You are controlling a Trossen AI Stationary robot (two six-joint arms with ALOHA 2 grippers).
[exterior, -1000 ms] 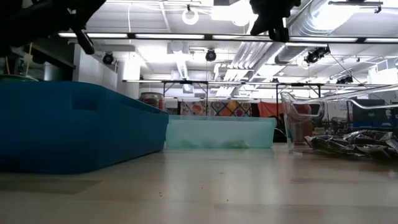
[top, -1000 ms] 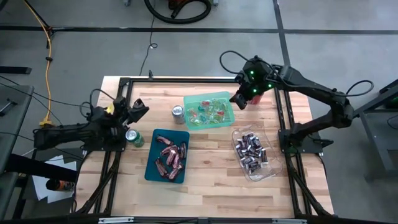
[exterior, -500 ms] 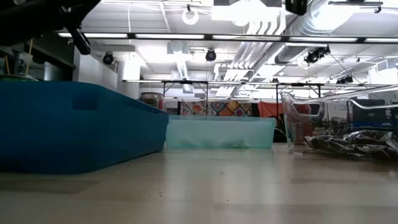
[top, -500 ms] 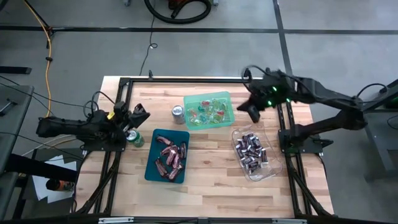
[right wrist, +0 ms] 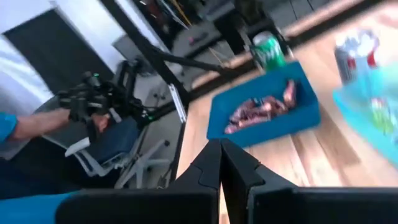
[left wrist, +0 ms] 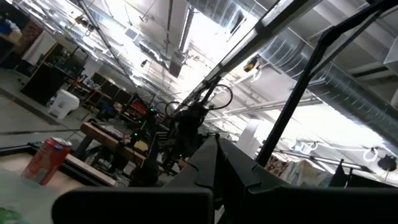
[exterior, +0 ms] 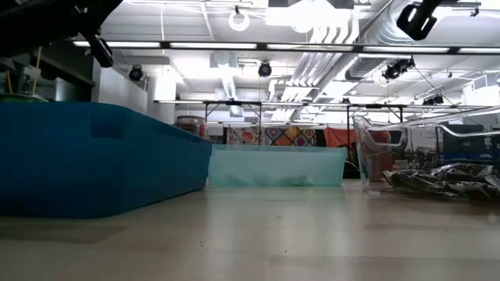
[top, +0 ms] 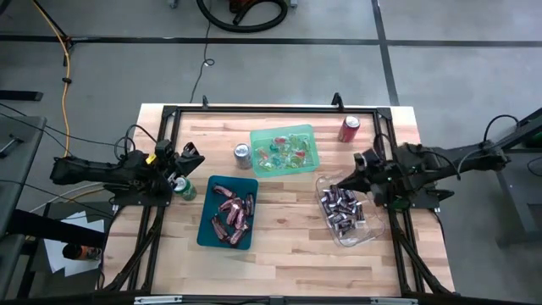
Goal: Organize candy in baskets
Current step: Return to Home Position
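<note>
Fingers together on both, nothing held. The left gripper (top: 191,154) is at the left edge of the table (top: 288,254), beside the green can (top: 182,187). The right gripper (top: 341,183) is over the clear bin (top: 366,230) of dark bars (top: 340,207). The teal bin (top: 206,229) holds pinkish-red bars (top: 232,213); the green bin (top: 258,135) holds green and red pieces (top: 284,151). Can label unreadable.

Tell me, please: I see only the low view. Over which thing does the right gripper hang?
Observer: In the high view, the right gripper hangs over the clear bin, fingers shut.
Operator: And the left gripper?
Observer: The left gripper is at the left side, close to a green can, and is also shut.
Operator: What lies in the teal bin?
Observer: The teal bin holds pinkish-red wrapped bars.
</note>
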